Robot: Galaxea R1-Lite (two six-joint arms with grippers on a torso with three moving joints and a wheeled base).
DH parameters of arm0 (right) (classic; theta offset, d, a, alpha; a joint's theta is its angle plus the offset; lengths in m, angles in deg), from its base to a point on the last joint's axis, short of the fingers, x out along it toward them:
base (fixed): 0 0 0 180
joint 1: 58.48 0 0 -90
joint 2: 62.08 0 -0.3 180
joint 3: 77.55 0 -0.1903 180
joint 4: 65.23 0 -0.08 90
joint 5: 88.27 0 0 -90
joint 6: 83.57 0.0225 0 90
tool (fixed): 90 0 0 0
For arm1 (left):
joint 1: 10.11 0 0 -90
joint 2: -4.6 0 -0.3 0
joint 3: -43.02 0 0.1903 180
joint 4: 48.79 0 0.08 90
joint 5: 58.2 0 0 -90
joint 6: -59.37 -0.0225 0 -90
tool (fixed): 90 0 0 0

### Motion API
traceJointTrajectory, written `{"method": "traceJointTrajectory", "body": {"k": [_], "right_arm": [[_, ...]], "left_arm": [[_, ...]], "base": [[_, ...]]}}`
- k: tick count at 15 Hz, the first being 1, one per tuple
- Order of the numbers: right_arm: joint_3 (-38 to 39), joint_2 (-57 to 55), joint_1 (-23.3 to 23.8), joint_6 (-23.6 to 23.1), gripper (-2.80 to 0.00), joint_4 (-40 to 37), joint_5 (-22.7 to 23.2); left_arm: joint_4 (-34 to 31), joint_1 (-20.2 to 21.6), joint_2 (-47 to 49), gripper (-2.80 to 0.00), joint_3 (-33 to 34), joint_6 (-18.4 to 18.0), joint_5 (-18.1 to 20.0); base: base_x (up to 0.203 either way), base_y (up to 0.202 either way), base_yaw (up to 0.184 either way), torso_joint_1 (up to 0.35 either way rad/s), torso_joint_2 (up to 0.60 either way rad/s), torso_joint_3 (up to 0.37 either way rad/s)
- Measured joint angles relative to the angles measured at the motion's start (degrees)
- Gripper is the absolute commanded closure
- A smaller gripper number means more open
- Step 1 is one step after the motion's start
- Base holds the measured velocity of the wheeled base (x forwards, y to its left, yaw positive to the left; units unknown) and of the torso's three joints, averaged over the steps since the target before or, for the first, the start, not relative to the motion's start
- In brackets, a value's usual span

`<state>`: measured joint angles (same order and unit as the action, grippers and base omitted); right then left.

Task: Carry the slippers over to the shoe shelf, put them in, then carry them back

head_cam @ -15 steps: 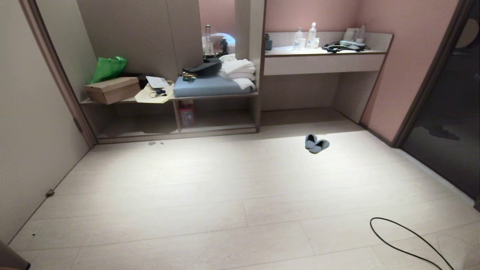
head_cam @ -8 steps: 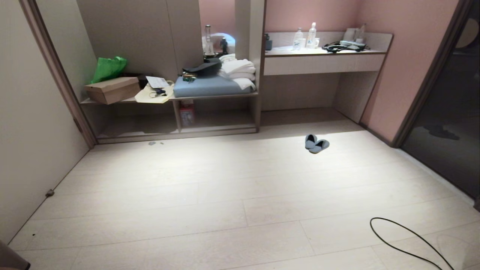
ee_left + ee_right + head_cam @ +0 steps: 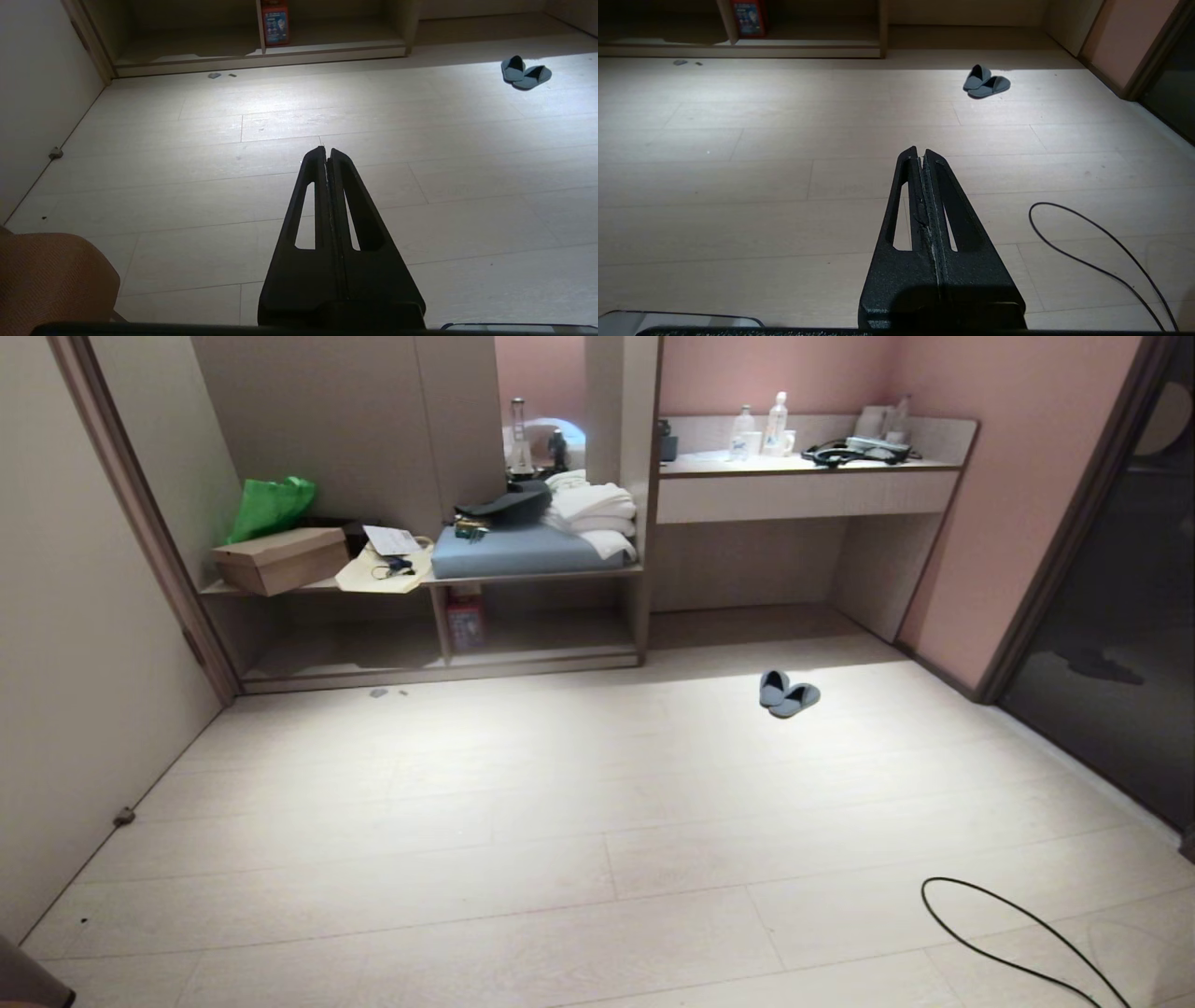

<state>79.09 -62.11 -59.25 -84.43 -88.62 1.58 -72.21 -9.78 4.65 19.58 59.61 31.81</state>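
Observation:
The grey-blue slippers (image 3: 788, 693) lie side by side on the pale floor, far ahead and a little to the right, before the desk's recess; they also show in the left wrist view as slippers (image 3: 525, 74) and in the right wrist view as slippers (image 3: 986, 83). The shoe shelf (image 3: 439, 653) is the low cubby at the back left, split by a divider. My left gripper (image 3: 325, 150) and right gripper (image 3: 921, 152) are both shut and empty, held low over bare floor, far from the slippers. Neither arm shows in the head view.
On the bench board sit a cardboard box (image 3: 280, 560), a green bag (image 3: 271, 506), a blue cushion (image 3: 518, 551) and white towels (image 3: 593, 509). A red carton (image 3: 464, 619) stands in the shelf. A black cable (image 3: 1013, 933) loops on the floor at the near right. Small debris (image 3: 378, 692) lies before the shelf.

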Motion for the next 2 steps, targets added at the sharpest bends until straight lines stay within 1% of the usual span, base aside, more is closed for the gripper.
{"method": "traceJointTrajectory", "body": {"k": [2], "right_arm": [[0.0,0.0,0.0,0.0,0.0,0.0,0.0]], "left_arm": [[0.2,0.0,0.0,0.0,0.0,0.0,0.0]], "base": [[0.0,0.0,0.0,0.0,0.0,0.0]]}}
